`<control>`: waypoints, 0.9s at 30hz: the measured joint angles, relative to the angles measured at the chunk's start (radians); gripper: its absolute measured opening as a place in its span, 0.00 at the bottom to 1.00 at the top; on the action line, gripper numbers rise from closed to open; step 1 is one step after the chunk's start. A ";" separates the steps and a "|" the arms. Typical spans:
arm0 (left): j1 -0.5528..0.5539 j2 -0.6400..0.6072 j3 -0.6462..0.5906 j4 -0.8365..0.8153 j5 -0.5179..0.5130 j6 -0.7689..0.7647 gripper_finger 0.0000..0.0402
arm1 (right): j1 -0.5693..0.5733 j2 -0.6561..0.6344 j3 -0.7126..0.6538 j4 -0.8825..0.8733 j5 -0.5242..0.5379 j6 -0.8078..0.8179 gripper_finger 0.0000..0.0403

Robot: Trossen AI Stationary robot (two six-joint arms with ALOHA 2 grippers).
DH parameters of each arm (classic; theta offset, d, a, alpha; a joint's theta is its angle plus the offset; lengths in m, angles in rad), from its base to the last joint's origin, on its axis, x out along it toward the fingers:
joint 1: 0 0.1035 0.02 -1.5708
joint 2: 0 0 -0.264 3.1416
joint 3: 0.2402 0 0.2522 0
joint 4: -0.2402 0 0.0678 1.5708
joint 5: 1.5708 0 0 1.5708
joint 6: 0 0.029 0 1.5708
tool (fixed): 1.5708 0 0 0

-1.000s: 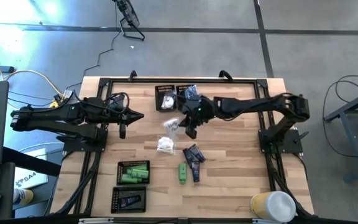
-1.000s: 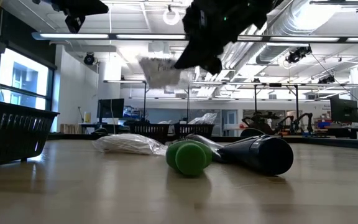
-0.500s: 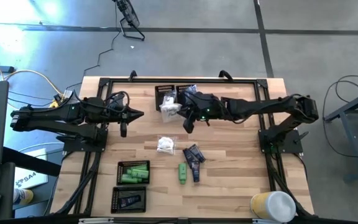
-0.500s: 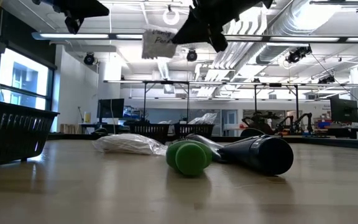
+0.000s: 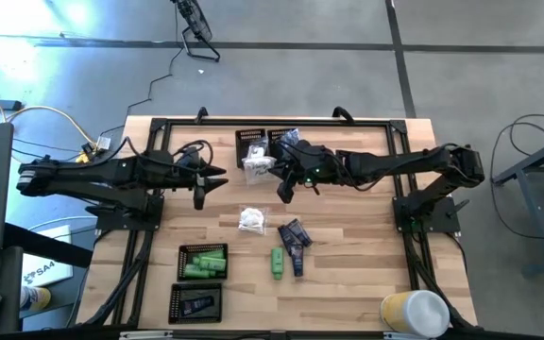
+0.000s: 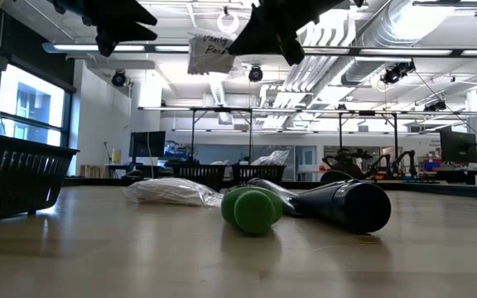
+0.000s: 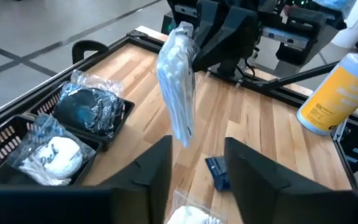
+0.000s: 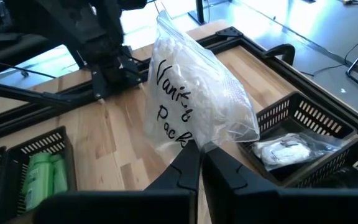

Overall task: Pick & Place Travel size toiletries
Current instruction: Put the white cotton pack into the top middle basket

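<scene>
My right gripper hangs over the table's far middle, shut on a white crinkly packet with handwriting on it. My left gripper stands open to the packet's left, level with it, its fingers pointing at it without touching. More toiletries lie flat on the wood: a second white packet, two navy tubes and a green tube. In the far black trays lie a white packet and a dark round piece in a clear bag. My right gripper pinches the packet's edge between its two shut fingers, which come from the table's right, slanting slightly down. The packet sticks out past the fingertips toward my left arm, edge-on to it, lifted clear of the table.
Near the front left, one black tray holds green tubes and another a navy one. A yellow-and-white canister stands at the front right corner. Bare wood lies between the two arms.
My right gripper has risen and gone toward the far edge, tipping up, and has carried the packet high above the table. My left gripper has reached toward the table's right, nearer the packet, and has opened.
</scene>
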 joint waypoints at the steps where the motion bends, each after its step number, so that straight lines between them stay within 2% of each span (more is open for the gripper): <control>1: 0.000 0.011 0.000 0.016 0.000 -0.005 0.39 | 0.000 0.000 0.000 0.002 0.000 0.000 0.01; 6: 0.000 0.052 0.000 0.063 0.000 -0.021 0.51 | 0.002 0.000 0.000 0.010 0.000 -0.001 0.01; 11: 0.000 0.075 0.000 0.064 -0.023 -0.022 0.58 | 0.002 0.000 0.000 0.036 -0.005 -0.003 0.01; 18: 0.000 0.106 0.001 0.131 -0.038 -0.046 0.60 | 0.005 0.000 0.000 0.100 -0.024 -0.011 0.01; 27: 0.000 0.217 0.000 0.228 -0.048 -0.044 0.60 | 0.009 0.000 0.000 0.115 -0.027 -0.011 0.01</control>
